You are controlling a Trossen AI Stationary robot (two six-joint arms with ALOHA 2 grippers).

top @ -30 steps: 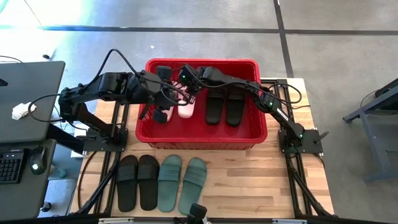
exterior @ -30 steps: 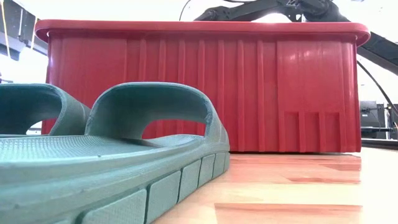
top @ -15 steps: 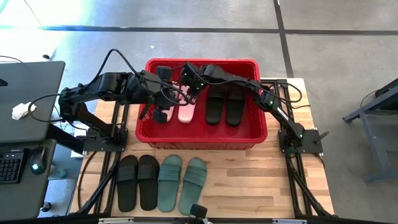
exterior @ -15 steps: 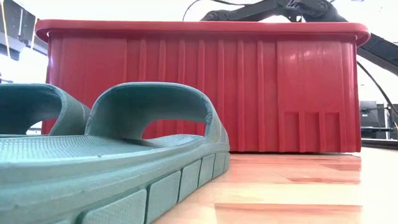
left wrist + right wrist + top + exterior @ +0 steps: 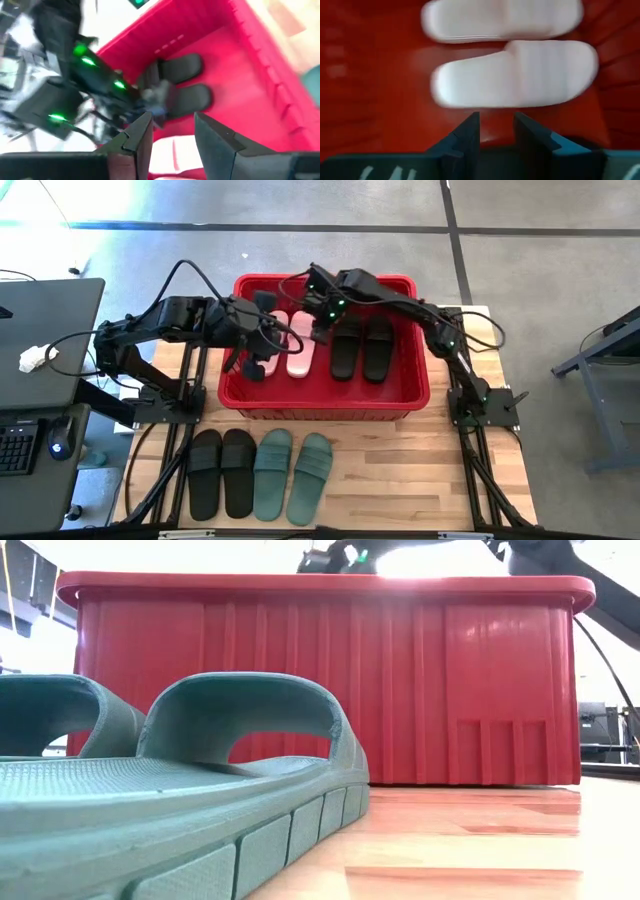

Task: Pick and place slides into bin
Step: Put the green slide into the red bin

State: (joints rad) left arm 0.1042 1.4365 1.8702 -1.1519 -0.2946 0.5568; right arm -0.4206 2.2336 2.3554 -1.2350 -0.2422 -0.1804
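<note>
Eight slides in all: four in the bin, four on the table.
Bin [image 5: 325, 395]: red crate at the far middle of the table [image 5: 400, 470]; seen from the low view as a ribbed red wall [image 5: 330, 690].
Pink pair [image 5: 288, 345]: lying side by side on the bin floor, left part, soles down; also in the right wrist view [image 5: 512, 75].
Black pair in bin [image 5: 361, 348]: side by side, just right of the pink pair, near the bin's middle; shown in the left wrist view [image 5: 182, 82].
Black pair on table [image 5: 222, 472]: side by side, in front of the bin, at the left end of the row.
Green pair [image 5: 292, 475]: side by side, just right of the black pair on the table; fills the near left of the low view [image 5: 170, 790].
Left gripper [image 5: 258, 340]: over the bin's left part, beside the pink pair; fingers [image 5: 135, 137] apart, nothing between them.
Right gripper [image 5: 322, 330]: over the bin, between the pink pair and the black pair in bin; fingers [image 5: 467, 132] parted, holding nothing, pink pair just beyond the tips.
</note>
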